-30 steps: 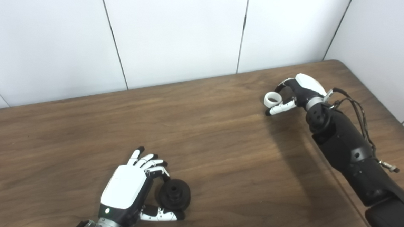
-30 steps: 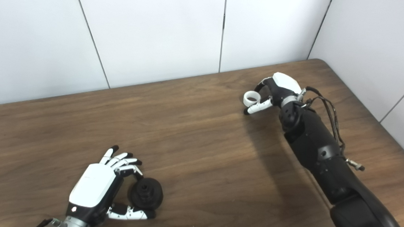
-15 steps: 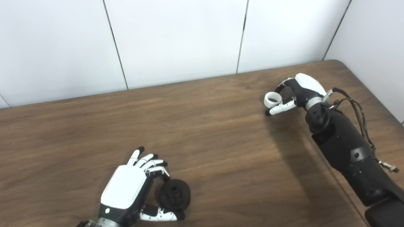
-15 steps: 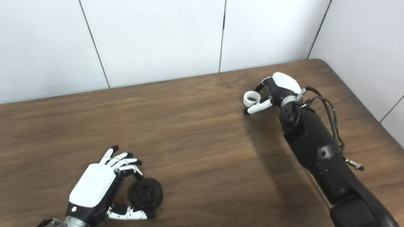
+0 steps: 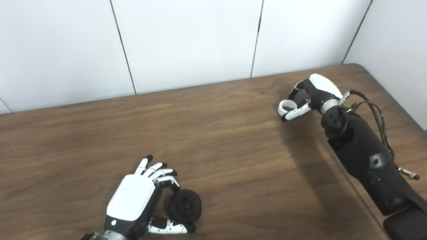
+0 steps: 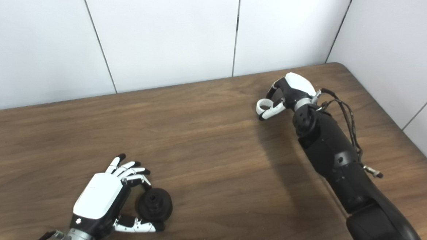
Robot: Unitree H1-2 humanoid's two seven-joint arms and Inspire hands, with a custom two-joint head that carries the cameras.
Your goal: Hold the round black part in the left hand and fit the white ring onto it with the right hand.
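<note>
Now the left robot hand (image 5: 132,200) cups the round black part (image 5: 184,206) on the surface (image 5: 233,165) near the front edge, fingers curled round it. Both views show the same. The right robot hand (image 6: 284,92), far right, pinches the white ring (image 6: 262,107); versus 1 s ago it has tilted the ring. The left hand is unchanged.

Lab test bay (bare): white wall panels (image 5: 188,34), wooden table (image 5: 234,143).
</note>
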